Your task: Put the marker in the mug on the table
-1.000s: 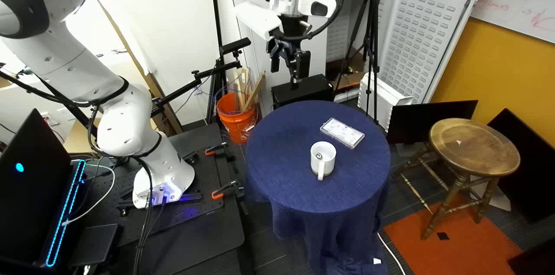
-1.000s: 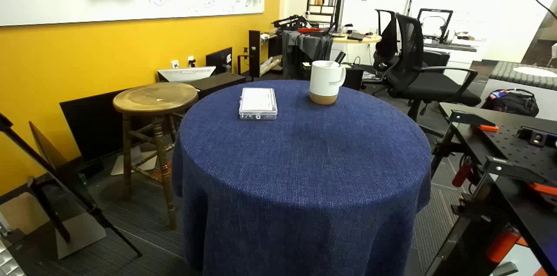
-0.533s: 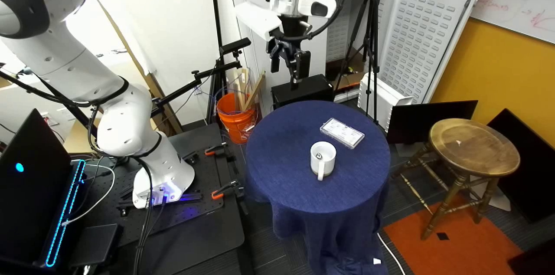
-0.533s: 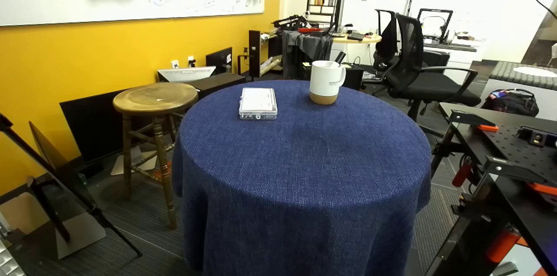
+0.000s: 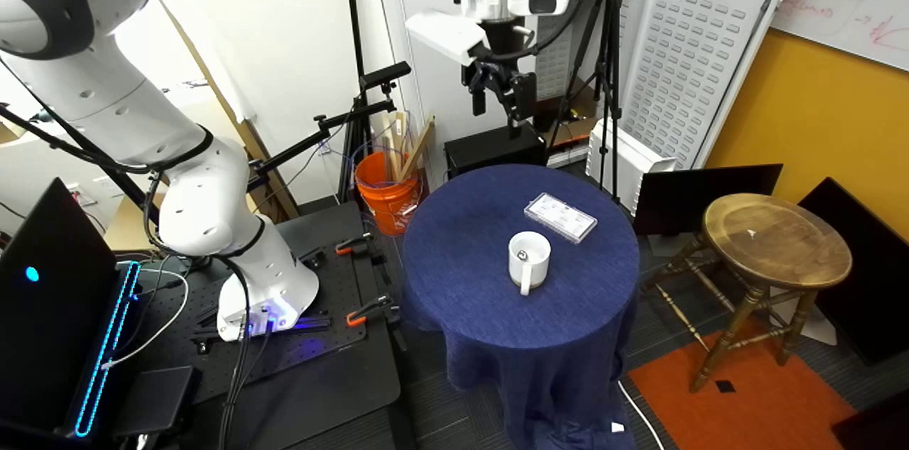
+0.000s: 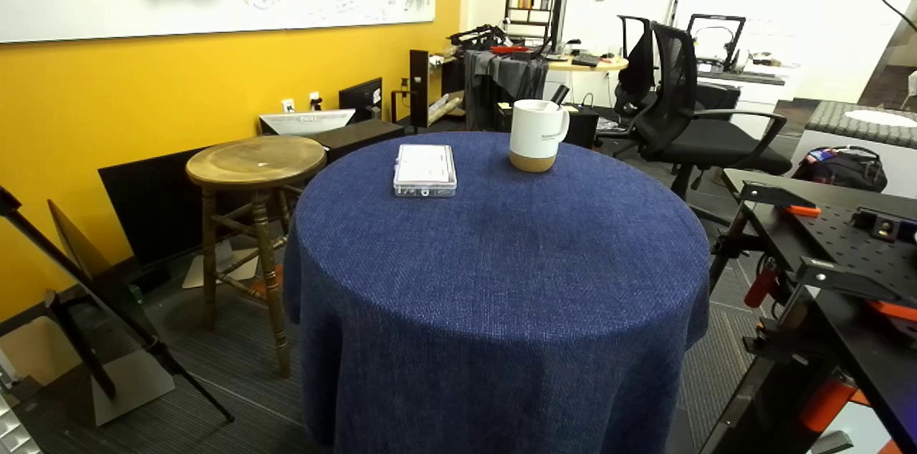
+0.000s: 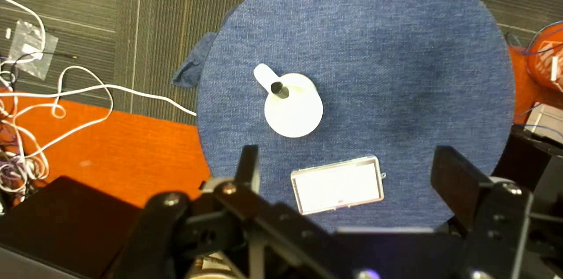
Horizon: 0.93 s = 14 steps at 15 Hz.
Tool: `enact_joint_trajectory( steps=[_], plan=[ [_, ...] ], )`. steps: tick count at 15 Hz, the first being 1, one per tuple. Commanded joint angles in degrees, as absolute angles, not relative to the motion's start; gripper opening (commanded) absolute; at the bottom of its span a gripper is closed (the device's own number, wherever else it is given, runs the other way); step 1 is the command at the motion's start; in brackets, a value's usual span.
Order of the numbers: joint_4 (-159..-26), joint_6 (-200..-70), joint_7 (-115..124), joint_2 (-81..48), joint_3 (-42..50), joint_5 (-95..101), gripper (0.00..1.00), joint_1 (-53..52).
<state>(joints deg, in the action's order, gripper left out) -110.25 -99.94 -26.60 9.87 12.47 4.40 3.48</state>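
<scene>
The white mug (image 5: 530,267) stands upright on the navy-draped table (image 5: 461,280), also seen in an exterior view (image 6: 531,135) and the wrist view (image 7: 294,114). The marker leans inside the mug. Its dark end sticks out above the rim near the handle, in an exterior view (image 6: 561,94) and the wrist view (image 7: 278,88). In an exterior view a small dark end shows inside the mug (image 5: 522,255). My gripper (image 5: 501,106) is high above the table's far side, open, with nothing between its wide-apart fingers in the wrist view (image 7: 347,152).
A flat clear case (image 5: 561,217) with a white label lies near the mug on the table, also in the wrist view (image 7: 338,185). A wooden stool (image 5: 777,240), a tripod (image 5: 609,67) and an orange bucket (image 5: 387,194) stand around the table.
In an exterior view my gripper and arm have shifted right and slightly up in the last half second. The fingers stay open. The mug, marker and case have not moved.
</scene>
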Motion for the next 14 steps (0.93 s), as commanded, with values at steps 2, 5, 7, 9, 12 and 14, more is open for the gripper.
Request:
enact_joint_trajectory(
  steps=[2,5,7,9,12,14],
  plan=[
    [-109.1,-104.5,-26.3,4.8,11.0,6.8,1.00,4.6],
    [-109.8,-105.5,-27.0,2.3,11.0,9.7,1.00,5.2],
    [-110.6,-106.8,-27.9,1.3,11.1,10.7,1.00,5.7],
    [-111.5,-109.6,-29.3,0.1,11.3,9.9,1.00,6.4],
    [-113.3,-114.9,-32.1,-1.7,11.2,9.0,1.00,7.4],
    [-114.2,-117.3,-33.2,-2.9,11.1,8.5,1.00,8.0]
  ],
)
